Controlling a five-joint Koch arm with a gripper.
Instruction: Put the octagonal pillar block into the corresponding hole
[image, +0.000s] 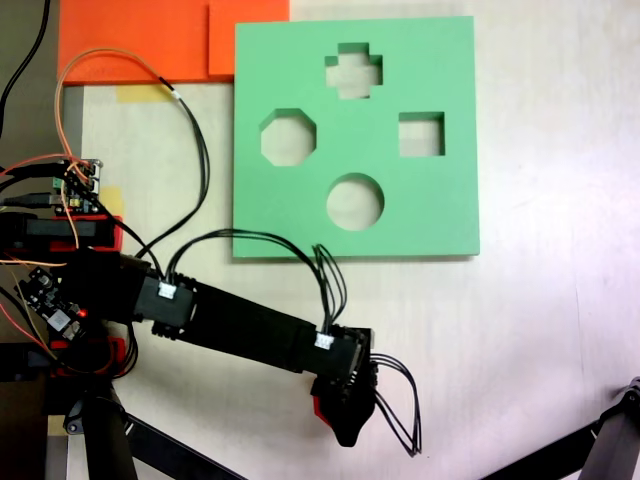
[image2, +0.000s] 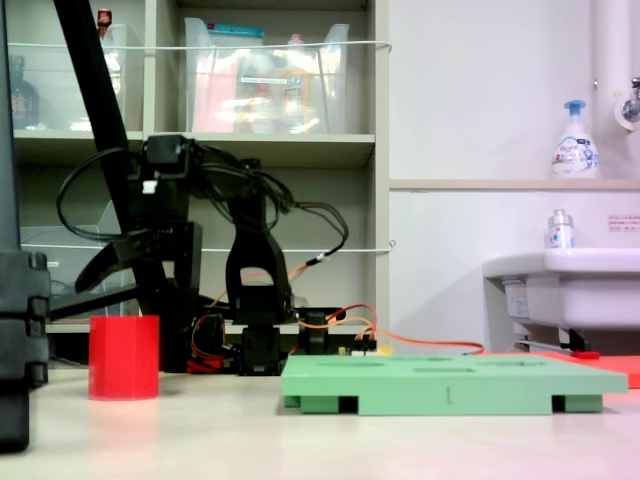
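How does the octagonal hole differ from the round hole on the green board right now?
In the first exterior view, the octagonal hole has eight straight edges; the round hole has one curved edge. The octagonal hole sits by the green board's left edge, the round hole lower and nearer the middle. Both are empty and show the table beneath.

Koch arm (image: 240, 335): in the first exterior view we see the black links stretched from the base at the first exterior view's left toward its lower middle. Gripper (image: 345, 415): pointed downward in that picture; we cannot tell how its jaws stand.
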